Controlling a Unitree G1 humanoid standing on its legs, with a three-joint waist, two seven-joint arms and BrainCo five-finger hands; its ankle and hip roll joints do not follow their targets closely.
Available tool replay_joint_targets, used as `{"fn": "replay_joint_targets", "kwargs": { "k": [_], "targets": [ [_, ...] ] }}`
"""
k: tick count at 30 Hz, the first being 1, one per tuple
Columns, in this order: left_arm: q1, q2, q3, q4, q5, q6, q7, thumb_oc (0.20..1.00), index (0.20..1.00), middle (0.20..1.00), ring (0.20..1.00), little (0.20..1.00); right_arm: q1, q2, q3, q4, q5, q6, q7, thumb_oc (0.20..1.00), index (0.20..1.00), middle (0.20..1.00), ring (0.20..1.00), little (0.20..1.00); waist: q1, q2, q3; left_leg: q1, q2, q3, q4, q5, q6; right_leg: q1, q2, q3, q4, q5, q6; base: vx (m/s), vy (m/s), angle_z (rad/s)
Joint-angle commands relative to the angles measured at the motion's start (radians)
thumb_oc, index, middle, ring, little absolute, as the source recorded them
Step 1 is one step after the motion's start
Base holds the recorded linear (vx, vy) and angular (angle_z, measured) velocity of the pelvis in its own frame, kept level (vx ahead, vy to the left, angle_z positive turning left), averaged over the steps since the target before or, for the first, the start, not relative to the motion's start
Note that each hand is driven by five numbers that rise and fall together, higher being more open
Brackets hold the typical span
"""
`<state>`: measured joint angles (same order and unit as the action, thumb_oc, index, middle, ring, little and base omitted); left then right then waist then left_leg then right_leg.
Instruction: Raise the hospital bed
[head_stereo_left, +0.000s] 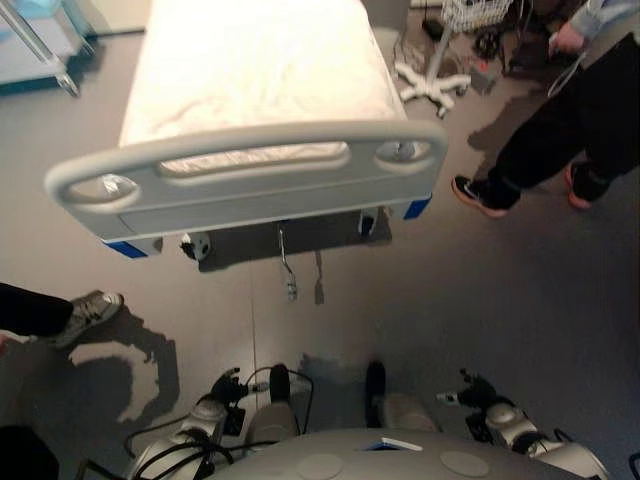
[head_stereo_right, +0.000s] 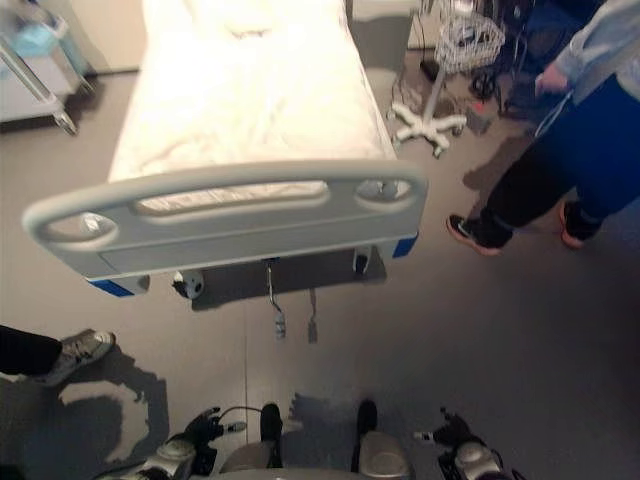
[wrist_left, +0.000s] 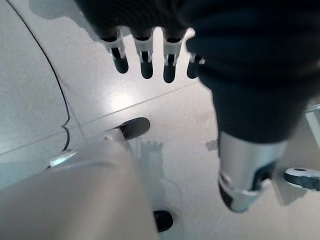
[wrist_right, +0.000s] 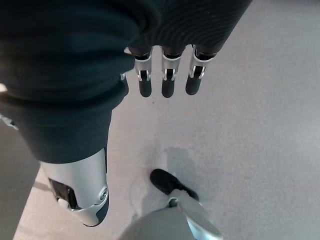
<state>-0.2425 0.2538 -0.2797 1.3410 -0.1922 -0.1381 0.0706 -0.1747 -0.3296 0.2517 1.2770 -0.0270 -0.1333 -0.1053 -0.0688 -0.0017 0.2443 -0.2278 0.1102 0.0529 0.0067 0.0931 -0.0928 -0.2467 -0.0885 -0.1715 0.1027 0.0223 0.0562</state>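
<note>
The hospital bed (head_stereo_left: 255, 70) stands straight ahead, with a white mattress and a grey footboard (head_stereo_left: 250, 180) facing me. One crank handle hangs below the footboard, folded down near the floor. My left hand (head_stereo_left: 222, 392) hangs low at my side, well short of the bed; its fingers (wrist_left: 146, 67) are straight and hold nothing. My right hand (head_stereo_left: 478, 392) hangs the same way on the other side, its fingers (wrist_right: 167, 85) straight and empty above bare floor.
A person in dark trousers (head_stereo_left: 560, 130) stands right of the bed's foot. Another person's shoe (head_stereo_left: 88, 312) shows at the left. A wheeled stand (head_stereo_left: 432, 85) with a wire basket is beside the bed at the back right. A trolley (head_stereo_left: 40, 45) stands back left.
</note>
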Motion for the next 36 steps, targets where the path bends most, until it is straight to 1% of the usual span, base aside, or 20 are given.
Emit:
{"fn": "replay_joint_targets", "kwargs": {
  "k": [1,3,4,6,7,9,10,11,12,14,15,17,22,23,24,26,27,32,36],
  "targets": [
    [-0.092,0.04,-0.013,-0.001,-0.079,-0.037,0.05,1.0,1.0,1.0,1.0,1.0,-0.074,-0.004,0.053,-0.055,0.028,-0.026,-0.045,1.0,1.0,1.0,1.0,1.0,-0.027,-0.056,0.05,-0.063,-0.038,0.028,0.051,-0.035,0.059,-0.089,-0.027,0.055,0.058,0.032,0.061,-0.09,0.017,-0.06],
    [-0.107,0.044,-0.017,-0.009,-0.093,-0.039,0.055,1.0,1.0,1.0,1.0,1.0,-0.083,-0.006,0.055,-0.072,0.029,-0.025,-0.05,1.0,1.0,1.0,1.0,1.0,-0.028,-0.057,0.056,-0.079,-0.037,0.03,0.054,-0.033,0.06,-0.109,-0.026,0.059,0.064,0.033,0.061,-0.08,0.022,-0.08],
    [-0.146,0.053,-0.027,-0.023,-0.117,-0.044,0.071,1.0,1.0,1.0,1.0,1.0,-0.114,-0.012,0.068,-0.098,0.041,-0.031,-0.068,1.0,1.0,1.0,1.0,1.0,-0.032,-0.059,0.083,-0.111,-0.034,0.036,0.056,-0.026,0.06,-0.151,-0.028,0.065,0.075,0.039,0.06,-0.09,0.021,-0.07],
    [-0.146,0.053,-0.027,-0.023,-0.117,-0.044,0.071,1.0,1.0,1.0,1.0,1.0,-0.114,-0.012,0.068,-0.098,0.041,-0.031,-0.068,1.0,1.0,1.0,1.0,1.0,-0.032,-0.059,0.082,-0.113,-0.034,0.036,0.057,-0.027,0.06,-0.153,-0.028,0.066,0.076,0.039,0.06,-0.08,0.01,-0.1],
    [-0.207,0.072,-0.044,-0.041,-0.146,-0.051,0.087,1.0,1.0,1.0,1.0,1.0,-0.166,-0.022,0.09,-0.136,0.056,-0.034,-0.087,1.0,1.0,1.0,1.0,1.0,-0.039,-0.067,0.116,-0.16,-0.03,0.048,0.062,-0.019,0.059,-0.209,-0.023,0.08,0.082,0.05,0.06,-0.09,0.003,-0.12],
    [-0.208,0.073,-0.043,-0.041,-0.147,-0.051,0.087,1.0,1.0,1.0,1.0,1.0,-0.166,-0.021,0.09,-0.136,0.056,-0.034,-0.087,1.0,1.0,1.0,1.0,1.0,-0.039,-0.067,0.115,-0.161,-0.03,0.049,0.062,-0.019,0.059,-0.211,-0.023,0.081,0.083,0.05,0.06,-0.08,-0.005,-0.09],
    [-0.27,0.094,-0.058,-0.059,-0.177,-0.058,0.106,1.0,1.0,1.0,1.0,1.0,-0.208,-0.034,0.099,-0.19,0.07,-0.037,-0.107,1.0,1.0,1.0,1.0,1.0,-0.047,-0.077,0.153,-0.206,-0.026,0.055,0.073,-0.013,0.057,-0.26,-0.022,0.087,0.087,0.061,0.061,-0.07,-0.012,-0.09],
    [-0.27,0.094,-0.058,-0.058,-0.177,-0.058,0.106,1.0,1.0,1.0,1.0,1.0,-0.208,-0.034,0.099,-0.19,0.07,-0.037,-0.107,1.0,1.0,1.0,1.0,1.0,-0.046,-0.077,0.155,-0.204,-0.026,0.055,0.075,-0.015,0.057,-0.259,-0.022,0.087,0.089,0.059,0.061,-0.12,-0.017,-0.14],
    [-0.316,0.11,-0.064,-0.077,-0.204,-0.063,0.12,1.0,1.0,1.0,1.0,1.0,-0.229,-0.047,0.109,-0.237,0.081,-0.043,-0.122,1.0,1.0,1.0,1.0,1.0,-0.053,-0.08,0.182,-0.243,-0.029,0.055,0.083,-0.008,0.057,-0.295,-0.023,0.09,0.091,0.068,0.062,-0.05,-0.004,-0.07],
    [-0.316,0.11,-0.064,-0.076,-0.204,-0.063,0.119,1.0,1.0,1.0,1.0,1.0,-0.23,-0.047,0.109,-0.237,0.081,-0.043,-0.122,1.0,1.0,1.0,1.0,1.0,-0.053,-0.08,0.183,-0.242,-0.029,0.054,0.085,-0.01,0.057,-0.295,-0.023,0.089,0.094,0.065,0.062,-0.04,-0.007,-0.02],
    [-0.371,0.131,-0.064,-0.087,-0.242,-0.071,0.14,1.0,1.0,1.0,1.0,1.0,-0.252,-0.059,0.116,-0.262,0.088,-0.047,-0.141,1.0,1.0,1.0,1.0,1.0,-0.058,-0.081,0.21,-0.29,-0.031,0.053,0.098,-0.009,0.055,-0.339,-0.027,0.093,0.103,0.069,0.061,-0.04,-0.011,-0.02],
    [-0.388,0.144,-0.065,-0.081,-0.252,-0.074,0.144,1.0,1.0,1.0,1.0,1.0,-0.26,-0.062,0.121,-0.275,0.089,-0.05,-0.144,1.0,1.0,1.0,1.0,1.0,-0.062,-0.083,0.218,-0.303,-0.032,0.054,0.105,-0.011,0.055,-0.351,-0.028,0.094,0.107,0.069,0.061,-0.03,0.0,-0.04],
    [-0.462,0.197,-0.074,-0.096,-0.287,-0.085,0.164,1.0,1.0,1.0,1.0,1.0,-0.294,-0.081,0.138,-0.314,0.098,-0.059,-0.167,1.0,1.0,1.0,1.0,1.0,-0.071,-0.083,0.247,-0.392,-0.034,0.05,0.137,-0.015,0.054,-0.438,-0.028,0.097,0.13,0.074,0.058,-0.02,-0.001,0.0],
    [-0.484,0.22,-0.069,-0.095,-0.313,-0.088,0.169,1.0,1.0,1.0,1.0,1.0,-0.304,-0.085,0.15,-0.347,0.097,-0.063,-0.172,1.0,1.0,1.0,1.0,1.0,-0.074,-0.088,0.257,-0.418,-0.032,0.05,0.143,-0.015,0.055,-0.462,-0.026,0.1,0.136,0.078,0.057,0.0,0.0,0.0],
    [-0.484,0.22,-0.069,-0.095,-0.313,-0.088,0.169,1.0,1.0,1.0,1.0,1.0,-0.304,-0.085,0.15,-0.347,0.097,-0.063,-0.172,1.0,1.0,1.0,1.0,1.0,-0.075,-0.088,0.257,-0.418,-0.032,0.05,0.143,-0.016,0.055,-0.462,-0.026,0.1,0.136,0.078,0.057,-0.03,-0.001,0.0],
    [-0.512,0.246,-0.074,-0.093,-0.319,-0.094,0.178,1.0,1.0,1.0,1.0,1.0,-0.313,-0.09,0.159,-0.366,0.099,-0.066,-0.179,1.0,1.0,1.0,1.0,1.0,-0.078,-0.091,0.271,-0.448,-0.029,0.049,0.15,-0.014,0.055,-0.489,-0.024,0.101,0.137,0.083,0.056,0.0,0.0,0.0],
    [-0.512,0.246,-0.074,-0.093,-0.319,-0.094,0.178,1.0,1.0,1.0,1.0,1.0,-0.313,-0.09,0.159,-0.366,0.099,-0.066,-0.179,1.0,1.0,1.0,1.0,1.0,-0.078,-0.091,0.271,-0.448,-0.029,0.049,0.15,-0.014,0.055,-0.489,-0.024,0.101,0.137,0.083,0.056,0.0,0.0,0.0],
    [-0.569,0.306,-0.098,-0.109,-0.32,-0.103,0.208,1.0,1.0,1.0,1.0,1.0,-0.313,-0.108,0.176,-0.446,0.115,-0.087,-0.199,1.0,1.0,1.0,1.0,1.0,-0.09,-0.098,0.276,-0.539,-0.025,0.041,0.153,-0.005,0.05,-0.577,-0.024,0.098,0.138,0.09,0.057,-0.01,-0.011,-0.05],
    [-0.592,0.32,-0.118,-0.109,-0.302,-0.104,0.217,1.0,1.0,1.0,1.0,1.0,-0.314,-0.115,0.174,-0.46,0.121,-0.092,-0.207,1.0,1.0,1.0,1.0,1.0,-0.095,-0.1,0.276,-0.575,-0.026,0.036,0.153,0.0,0.049,-0.608,-0.027,0.096,0.138,0.094,0.057,0.0,0.0,0.0]
  ]
}}
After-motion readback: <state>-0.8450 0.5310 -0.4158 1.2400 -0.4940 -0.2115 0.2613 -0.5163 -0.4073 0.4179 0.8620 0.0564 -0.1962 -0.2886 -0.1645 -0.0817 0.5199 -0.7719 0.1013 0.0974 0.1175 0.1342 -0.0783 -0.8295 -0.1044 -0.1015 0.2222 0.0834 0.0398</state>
